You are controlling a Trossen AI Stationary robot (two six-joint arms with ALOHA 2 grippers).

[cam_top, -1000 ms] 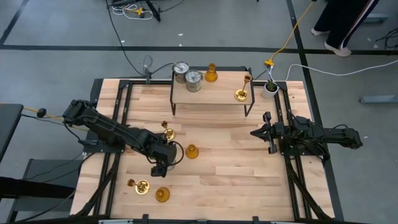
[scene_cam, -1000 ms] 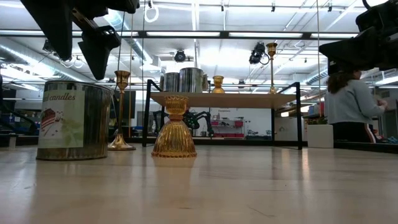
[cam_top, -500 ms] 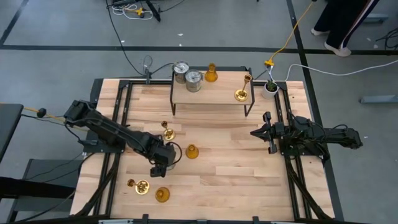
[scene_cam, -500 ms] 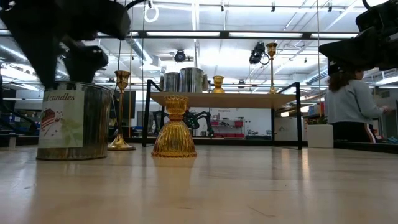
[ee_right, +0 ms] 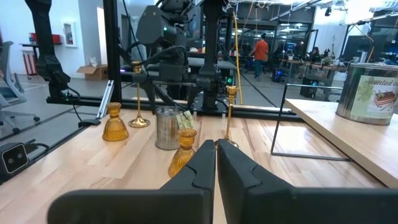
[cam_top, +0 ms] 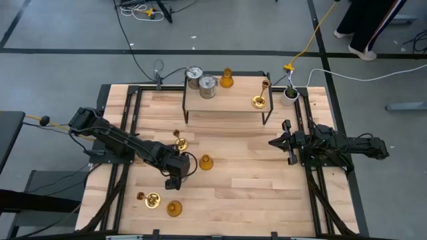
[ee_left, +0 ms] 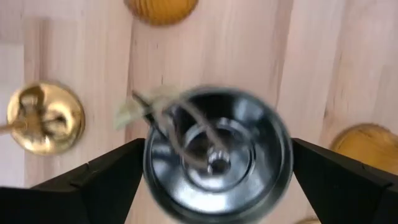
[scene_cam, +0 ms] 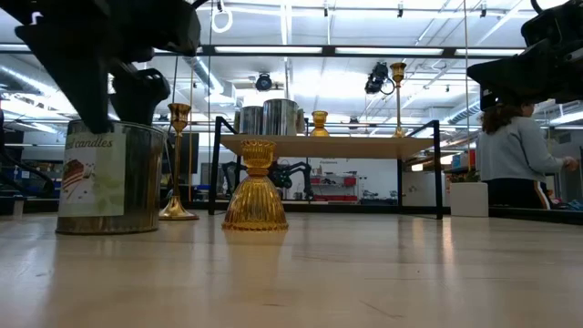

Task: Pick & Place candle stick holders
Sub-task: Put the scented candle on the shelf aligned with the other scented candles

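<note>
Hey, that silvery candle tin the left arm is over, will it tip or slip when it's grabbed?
The candle tin looks squat with a broad flat bottom, so it probably won't tip. Its shiny wall may be slippery, and it fills the gap between the left gripper's open jaws, leaving little room for error.

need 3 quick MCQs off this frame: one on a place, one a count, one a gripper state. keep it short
1. Where is the left gripper?
A. Over the raised shelf
B. Around a silvery tin on the table
C. Beside the potted plant

2. How many candle holders stand on the raised shelf?
A. Two
B. Four
C. Six

3. What state is the right gripper in?
A. Shut, holding nothing
B. Open around a brass holder
C. Shut on an amber holder

Answers:
1 B: the left wrist view shows the left gripper with a finger on either side of the silvery tin.
2 B: the shelf carries two silvery tins, one amber holder and one brass holder.
3 A: the right gripper has its fingers pressed together with nothing between them.
</note>
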